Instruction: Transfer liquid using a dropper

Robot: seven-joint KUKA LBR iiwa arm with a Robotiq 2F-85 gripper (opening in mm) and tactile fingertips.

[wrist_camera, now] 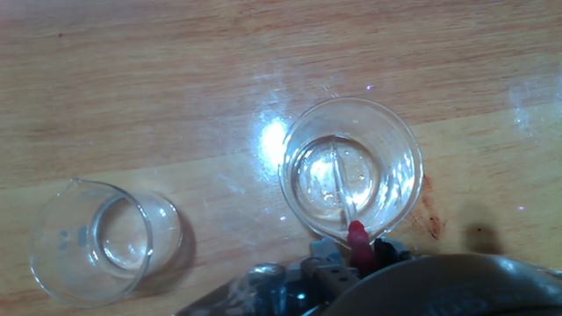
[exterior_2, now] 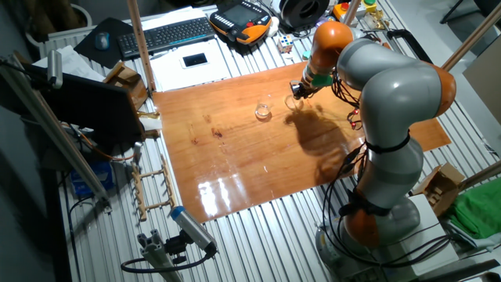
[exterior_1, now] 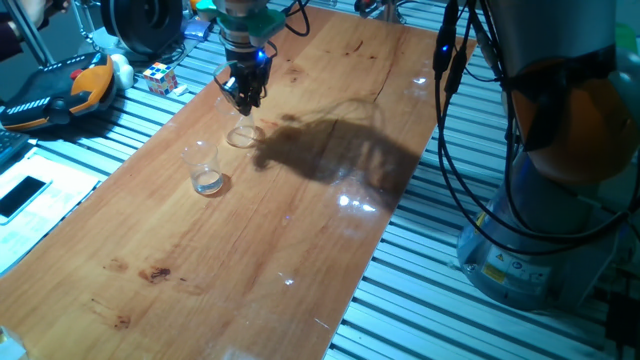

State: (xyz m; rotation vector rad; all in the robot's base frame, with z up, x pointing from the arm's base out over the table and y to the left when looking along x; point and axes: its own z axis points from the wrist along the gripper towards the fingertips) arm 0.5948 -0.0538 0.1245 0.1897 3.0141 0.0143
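Red bulb of the dropper [wrist_camera: 356, 239] sits right at the gripper [wrist_camera: 351, 263], bottom centre of the hand view; fingers look pinched on it, though the pads are mostly hidden at the frame edge, so that's a best read. Clear tube runs from the bulb toward 12 o'clock, long axis pointing straight down off the hand into the beaker [wrist_camera: 351, 167] directly below. Tip seems inside the rim, over or in the liquid [wrist_camera: 347, 189], a shallow whitish glint at the glass bottom; can't tell if the tip touches it.

Second beaker [wrist_camera: 104, 239] stands at about 9 o'clock from the gripper, near but apart from the first, spout up-left, a thin ring of liquid in it too. Judgement: next move is draw up, lift clear of the rim, shift toward 9 o'clock.

Surface: varnished wooden board [exterior_1: 250, 250], glare spots and the arm's shadow on it, laid on a slotted aluminium table [exterior_1: 450, 300]. Farther out: Rubik's cube [exterior_1: 160, 77] and orange-black teach pendant [exterior_1: 60, 88] at 10 o'clock, keyboard [exterior_2: 164, 33] behind in the other fixed view.
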